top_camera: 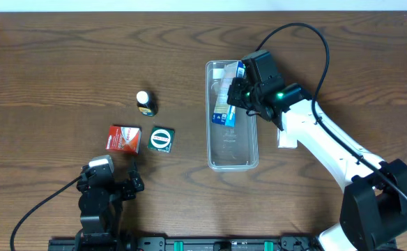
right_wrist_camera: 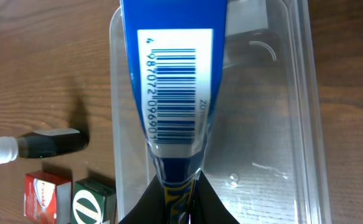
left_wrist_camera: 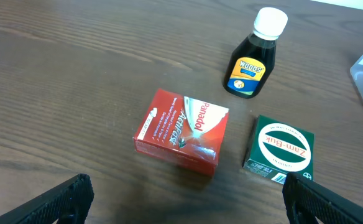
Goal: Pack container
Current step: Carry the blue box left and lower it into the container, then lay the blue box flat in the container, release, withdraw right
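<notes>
Your right gripper (top_camera: 237,96) was closed on one end of a blue pack (right_wrist_camera: 172,93) with a white barcode label. The dark fingers (right_wrist_camera: 209,205) pinched its narrow end, and the rest of the pack reached out over the container (top_camera: 233,159). The clear, long bin lay on the wooden table (top_camera: 50,63) to the right of its middle, with its long sides running from the far edge toward the near edge. The pack sat at the bin's far end, within the rim as seen from overhead. I could not tell whether it touched the floor of the bin. The near end of the bin showed only clear plastic.

Your left gripper (top_camera: 111,183) hung close to the near edge, left of the middle. Its jaws were spread wide with nothing between them, and the wrist view showed both fingertips (left_wrist_camera: 63,199) apart over bare wood.

Three small items lay left of the container and apart from it:
- A dark bottle (left_wrist_camera: 251,62) with a white cap and a yellow label stood upright, the farthest of the three from the near edge.
- A red box (left_wrist_camera: 183,134) sat nearer your left gripper.
- A green box (left_wrist_camera: 283,148) with a white oval on top sat just beside the red box, on its right.

A flat white piece (top_camera: 287,139) lay on the table just to the right of the container, partly under your right arm.
</notes>
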### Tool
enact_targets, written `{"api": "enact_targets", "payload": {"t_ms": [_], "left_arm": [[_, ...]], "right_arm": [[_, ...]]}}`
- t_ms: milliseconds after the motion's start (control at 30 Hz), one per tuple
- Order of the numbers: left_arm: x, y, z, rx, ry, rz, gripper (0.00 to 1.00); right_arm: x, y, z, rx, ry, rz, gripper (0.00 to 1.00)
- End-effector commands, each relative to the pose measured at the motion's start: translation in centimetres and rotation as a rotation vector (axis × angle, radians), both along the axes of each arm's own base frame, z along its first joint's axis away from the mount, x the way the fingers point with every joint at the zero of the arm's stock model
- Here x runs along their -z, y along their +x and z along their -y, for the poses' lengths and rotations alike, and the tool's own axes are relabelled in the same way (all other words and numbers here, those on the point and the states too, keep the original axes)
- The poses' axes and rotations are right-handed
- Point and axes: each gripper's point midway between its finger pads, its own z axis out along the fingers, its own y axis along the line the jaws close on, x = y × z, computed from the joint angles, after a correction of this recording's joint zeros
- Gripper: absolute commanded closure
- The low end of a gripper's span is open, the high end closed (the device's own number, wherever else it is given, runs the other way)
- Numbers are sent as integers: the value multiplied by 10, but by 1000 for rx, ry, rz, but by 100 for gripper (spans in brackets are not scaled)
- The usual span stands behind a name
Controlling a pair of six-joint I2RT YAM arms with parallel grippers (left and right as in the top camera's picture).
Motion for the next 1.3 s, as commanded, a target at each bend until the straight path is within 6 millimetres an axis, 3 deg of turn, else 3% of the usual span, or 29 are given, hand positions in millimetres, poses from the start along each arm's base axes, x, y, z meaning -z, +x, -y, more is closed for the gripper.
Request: {"api": "enact_targets", "payload": {"t_ms": [0,333,567,767,1000,1133,1200,1267], "left_arm": [[5,0,-1,-11,-7,-8,2],[5,0,-1,-11,-7,-8,2],[5,0,-1,-11,-7,-8,2],[5,0,-1,-11,-7,-8,2],[5,0,-1,-11,-7,-8,2],[5,0,-1,-11,-7,-8,2],[5,0,-1,-11,-7,-8,2],[5,0,-1,-11,-7,-8,2]], "right_arm": [[-1,1,-6,-8,18,-5,91],[11,-6,-16,-85,27,-29,94],[29,-10,-21,-167,3,-50,91],[32,-9,-24,-215,-6,-30,90],[32,-7,-21,-198,-2,-36,71],[32,-5,-19,-154,18,-54,47],[27,-2,-16,-132,32,-48,48],[20,2,-13,-123,41,-27,56]]}}
